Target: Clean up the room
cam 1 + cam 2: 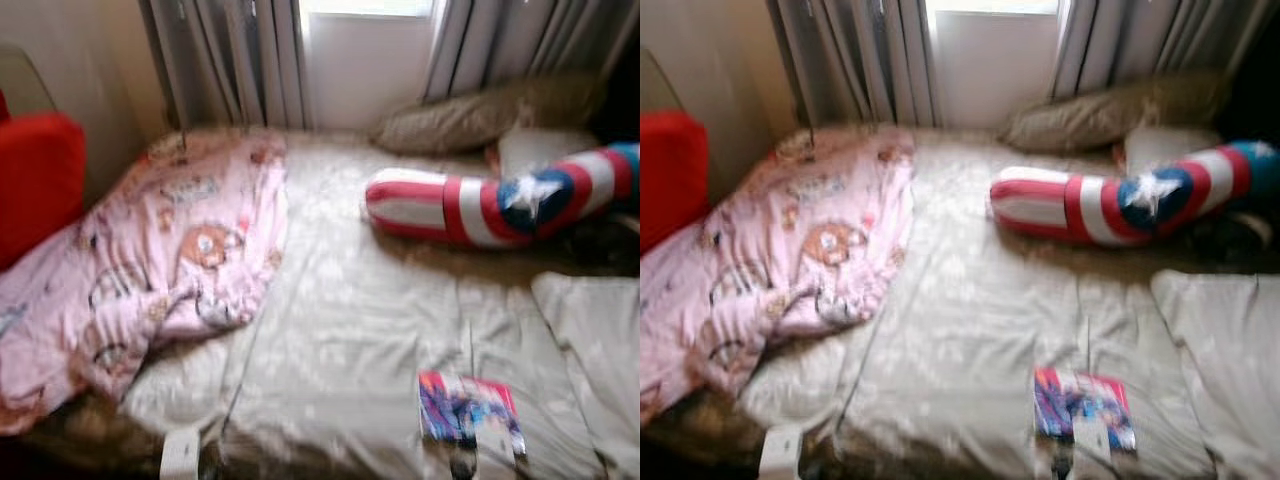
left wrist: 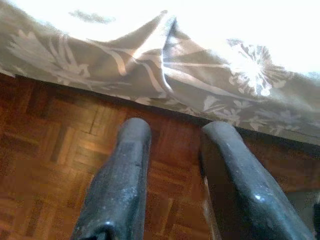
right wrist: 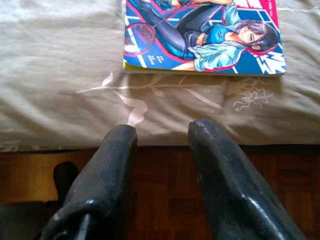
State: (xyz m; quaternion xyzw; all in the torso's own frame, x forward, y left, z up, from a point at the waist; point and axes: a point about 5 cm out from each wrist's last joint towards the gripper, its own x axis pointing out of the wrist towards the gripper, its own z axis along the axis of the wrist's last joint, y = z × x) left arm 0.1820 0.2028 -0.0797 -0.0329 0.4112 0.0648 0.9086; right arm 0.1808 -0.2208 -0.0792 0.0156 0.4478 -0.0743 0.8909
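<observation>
Bed (image 1: 340, 330) with beige floral cover. A comic book (image 1: 468, 408) lies flat near its front edge, at 5 o'clock; pink blanket (image 1: 150, 270) at 9 o'clock, striped bolster (image 1: 480, 205) at 2 o'clock. Right gripper (image 3: 160, 132), jaws released and empty, just short of the book; left gripper (image 2: 172, 127) likewise parted above parquet floor (image 2: 45, 150).

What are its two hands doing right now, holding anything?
Left hand: open, holding nothing, low by the bed edge over the wooden floor.
Right hand: open, holding nothing, just short of the comic book.
</observation>
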